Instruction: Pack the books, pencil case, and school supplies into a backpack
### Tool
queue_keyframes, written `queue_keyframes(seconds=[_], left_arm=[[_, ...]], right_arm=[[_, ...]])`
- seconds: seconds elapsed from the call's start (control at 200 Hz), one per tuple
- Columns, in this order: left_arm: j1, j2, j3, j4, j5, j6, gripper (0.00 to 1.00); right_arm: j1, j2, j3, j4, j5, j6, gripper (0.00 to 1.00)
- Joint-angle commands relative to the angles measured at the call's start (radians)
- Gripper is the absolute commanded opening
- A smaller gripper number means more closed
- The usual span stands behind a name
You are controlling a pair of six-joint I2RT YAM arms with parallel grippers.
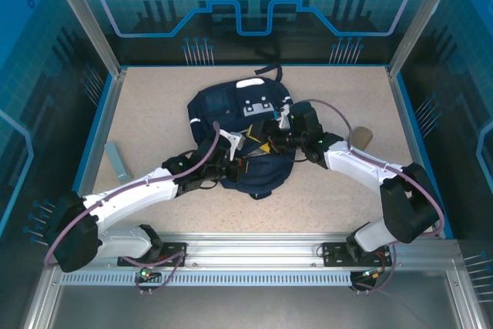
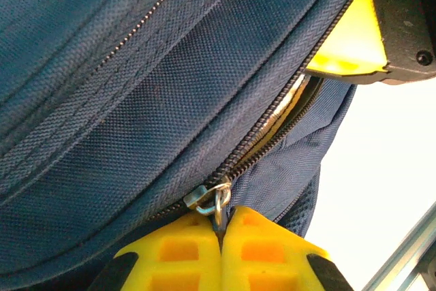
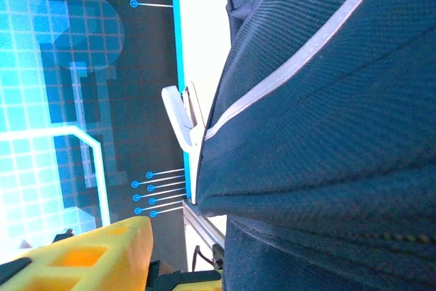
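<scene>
Since the backpack (image 1: 217, 105) sits roughly mid-table, a bit toward the far side, there's decent bare surface all around it: wide strips to the left and right, and a narrower band between it and the back wall.

The left gripper (image 2: 221, 221) has its yellow fingers pressed together, pinching the metal zipper pull (image 2: 212, 199) at the bag's lower edge. The zip above it is partly undone, and a cream-yellow strip (image 2: 276, 120) shows in the gap; can't tell what it is. The right gripper (image 1: 279, 132) is up against the bag's right side. Its wrist view gives one yellow finger (image 3: 95, 253) off to the side of the fabric, so whether it's apart or together I honestly can't tell.

On the open room: a flat grey-blue piece (image 1: 117, 161) lies near the left edge, well apart from the bag. A tan thing (image 1: 362, 138) sits on the right, just beyond the right forearm.

The table (image 1: 154, 105) is speckled beige with a blue rim (image 1: 98, 132). An aluminium rail (image 1: 254, 252) runs along the near side where the arm bases are bolted. Metal posts stand at the corners, and the walls (image 1: 254, 13) are blue panels with a circuit-style pattern.
</scene>
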Motion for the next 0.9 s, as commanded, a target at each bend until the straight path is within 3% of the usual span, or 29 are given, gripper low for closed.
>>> queue_keyframes(seconds=[0.0,0.165,0.285,0.485,0.6,0.895], left_arm=[[-0.008,-0.016,0.065,0.034,-0.009,0.065,0.0],[-0.004,-0.026,0.088,-0.108,-0.075,0.129,0.0],[0.01,-0.035,0.064,-0.189,-0.121,0.149,0.0],[0.1,-0.095,-0.017,-0.238,-0.138,0.137,0.0],[0.195,-0.112,-0.053,-0.173,-0.054,0.081,0.0],[0.298,0.087,0.053,-0.103,0.007,0.116,0.0]], right_arm=[[0.002,-0.02,0.032,-0.048,0.033,-0.039,0.48],[-0.035,-0.061,0.043,-0.082,0.054,-0.081,0.24],[-0.069,-0.086,0.055,-0.122,0.069,-0.111,0.16],[-0.116,-0.13,0.062,-0.18,0.089,-0.152,0.13],[-0.134,-0.148,0.061,-0.191,0.095,-0.165,0.12],[-0.154,-0.13,0.076,-0.19,0.055,-0.178,0.1]])
